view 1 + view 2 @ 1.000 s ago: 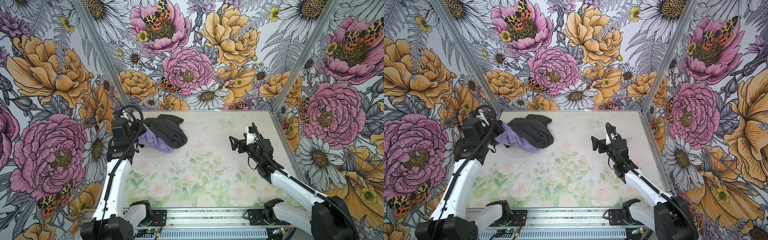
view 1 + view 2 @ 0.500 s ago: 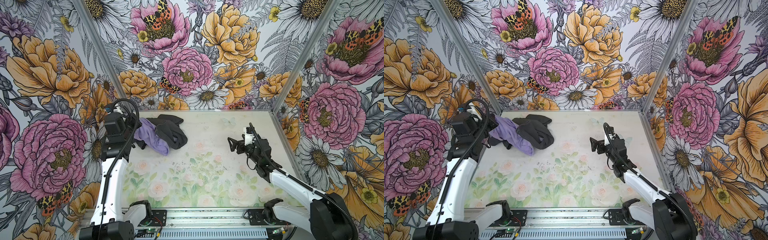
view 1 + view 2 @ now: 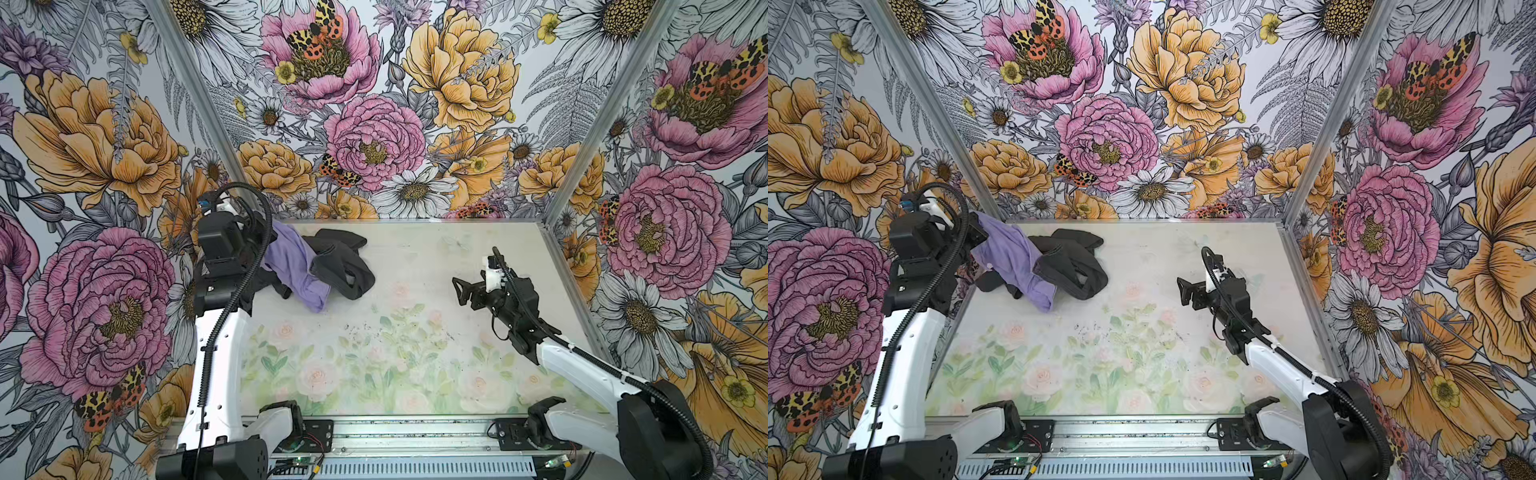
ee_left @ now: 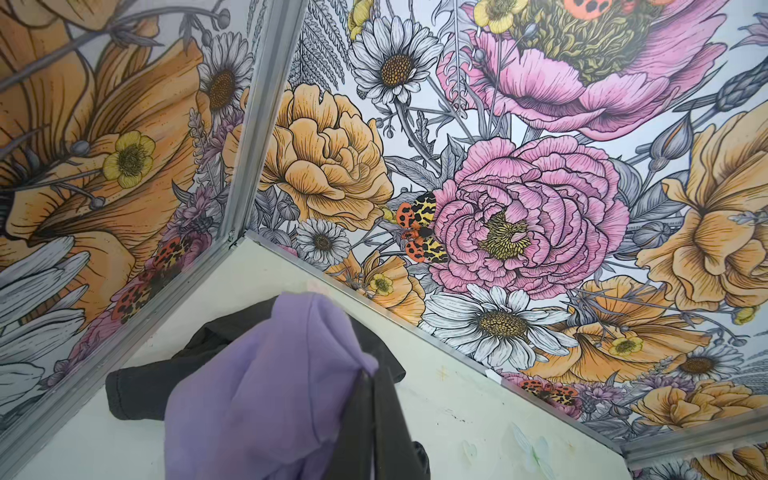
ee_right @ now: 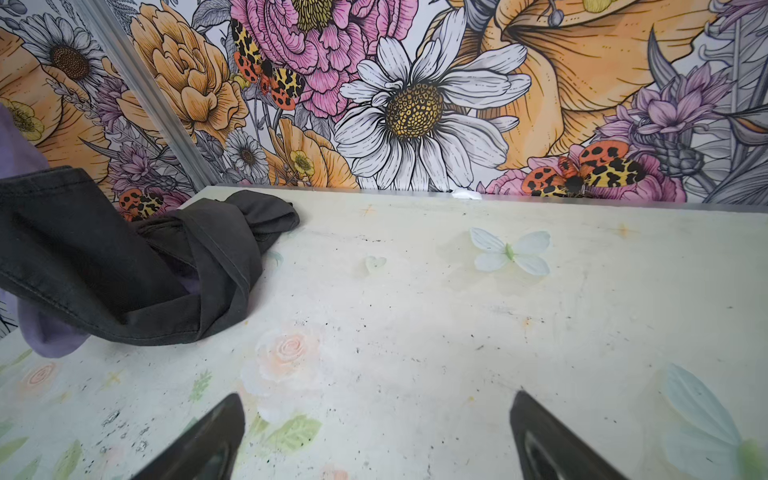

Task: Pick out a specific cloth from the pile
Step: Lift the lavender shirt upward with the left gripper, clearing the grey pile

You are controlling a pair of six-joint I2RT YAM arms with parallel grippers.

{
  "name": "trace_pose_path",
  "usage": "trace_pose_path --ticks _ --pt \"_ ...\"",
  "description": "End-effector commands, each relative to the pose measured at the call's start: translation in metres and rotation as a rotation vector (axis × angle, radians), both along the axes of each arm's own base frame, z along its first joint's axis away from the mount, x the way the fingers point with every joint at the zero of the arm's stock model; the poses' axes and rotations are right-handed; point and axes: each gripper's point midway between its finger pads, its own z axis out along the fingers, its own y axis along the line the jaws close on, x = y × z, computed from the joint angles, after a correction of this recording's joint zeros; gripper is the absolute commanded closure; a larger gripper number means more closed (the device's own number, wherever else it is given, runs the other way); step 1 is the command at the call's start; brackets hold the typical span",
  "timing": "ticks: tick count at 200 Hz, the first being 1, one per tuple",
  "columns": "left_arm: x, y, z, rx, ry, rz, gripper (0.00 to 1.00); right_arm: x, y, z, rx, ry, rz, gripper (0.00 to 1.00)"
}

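The left pincer [image 4: 372,419] is clenched on the lavender T-shirt [image 3: 293,266], hoisting 1 end off the counter [image 3: 415,345] at the back-left corner. Its tail sits tangled with the black garments [image 3: 340,266], so separation remains. The right pincer [image 3: 459,286] hangs released, well apart.

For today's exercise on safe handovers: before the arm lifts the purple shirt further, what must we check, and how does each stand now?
1. Left gripper shut on the light purple soft T-shirt: ok.
2. Shirt free of the black garments: not ok, one drapes over it.
3. Shirt's lower end off the pale floral table: not ok.
4. Right gripper open, clear of the pile: ok.
5. White lettering visible: cannot tell.
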Motion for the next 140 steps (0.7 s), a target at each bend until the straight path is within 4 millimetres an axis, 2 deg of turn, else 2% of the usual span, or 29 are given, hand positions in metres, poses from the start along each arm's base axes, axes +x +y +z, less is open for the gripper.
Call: trace_pose_path --ticks 1,49,140 --pt "-0.007 0.010 0.048 0.051 -0.119 0.048 1.00 0.005 0.008 0.015 0.005 -0.039 0.023 0.01" --pt "-0.006 0.011 0.063 0.057 -0.143 0.053 1.00 0.005 0.011 0.014 0.000 -0.036 0.031 0.00" --pt "-0.010 0.009 0.109 0.065 -0.218 0.043 1.00 0.004 0.016 0.011 -0.011 -0.028 0.047 0.00"
